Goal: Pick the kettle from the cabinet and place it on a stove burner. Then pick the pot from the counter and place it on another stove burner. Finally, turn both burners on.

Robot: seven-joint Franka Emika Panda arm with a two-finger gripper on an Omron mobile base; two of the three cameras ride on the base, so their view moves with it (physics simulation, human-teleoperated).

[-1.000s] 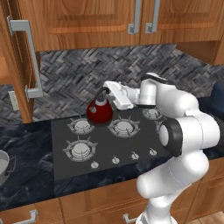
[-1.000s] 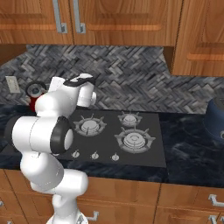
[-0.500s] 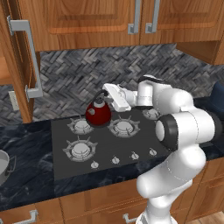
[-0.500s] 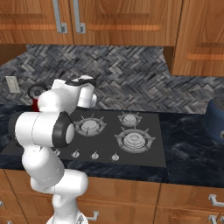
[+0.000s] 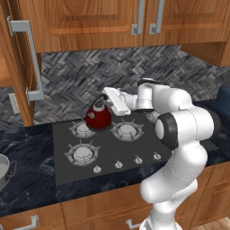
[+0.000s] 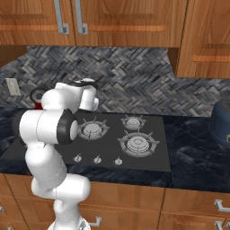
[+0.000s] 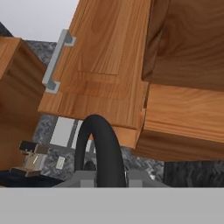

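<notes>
Herringbone grey backsplash ran behind the black veined tabletop (image 5: 27, 188), with brown wooden cabinets above. Dark grey cooktop (image 5: 108, 157) sat set into it, silver burners (image 5: 81, 152) with spoked grates and small front knobs. Tall cabinet door (image 5: 20, 63) with a long grey bar handle (image 5: 33, 58) stood swung open at left in the left base view; same door and handle showed in the hand view. Dark red kettle (image 5: 98, 117) hung over the back of the cooktop, between the two rear burners seen from the left; could not tell if its base touched the grate. Jaws (image 5: 107, 95) were narrow, clamped on the kettle's black loop handle (image 7: 98, 148), which arched up right in front of the hand camera. Grey steel pot (image 5: 3, 168) sat on the tabletop at far left, well apart from the cooktop, cut by the frame edge. From the right base view, the arm covered most of the kettle.
</notes>
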